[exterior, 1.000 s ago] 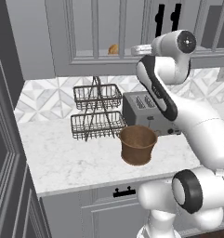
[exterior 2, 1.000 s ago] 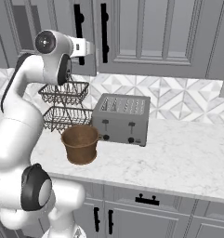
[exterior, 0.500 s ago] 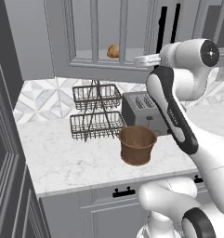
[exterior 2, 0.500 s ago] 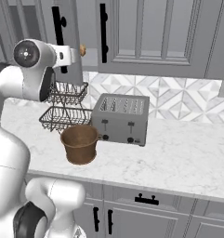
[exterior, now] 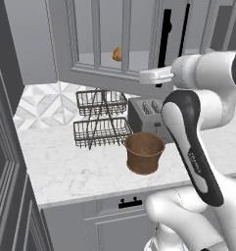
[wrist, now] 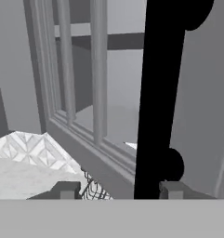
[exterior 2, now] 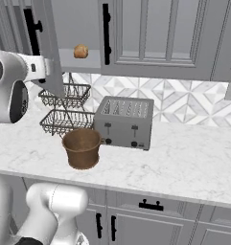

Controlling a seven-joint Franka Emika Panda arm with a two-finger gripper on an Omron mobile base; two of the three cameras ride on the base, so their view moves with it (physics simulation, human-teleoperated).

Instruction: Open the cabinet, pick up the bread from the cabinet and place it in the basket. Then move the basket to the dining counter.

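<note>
Two dark fingertips [wrist: 67,189] stand spread either side of the gray glass-paned cabinet door's [exterior: 97,44] long black bar handle [wrist: 157,107], its length running upright between them.

You're looking at a gray cabinet [exterior: 90,73] with a black bar handle [wrist: 157,100] on its glass-paned door, and a tan-orange bread [exterior 2: 80,51] sits inside it against what looks like a paler gray interior. Below, the brown woven basket [exterior 2: 82,148] stands on a white worktop [exterior 2: 184,165] veined faintly in gray, next to a gray toaster [exterior 2: 124,123] and a black wire rack [exterior: 101,125]. The backsplash [exterior 2: 184,103] carries a white-and-gray geometric star pattern, and the lower drawers [exterior 2: 150,215] are gray with black pulls.
</note>
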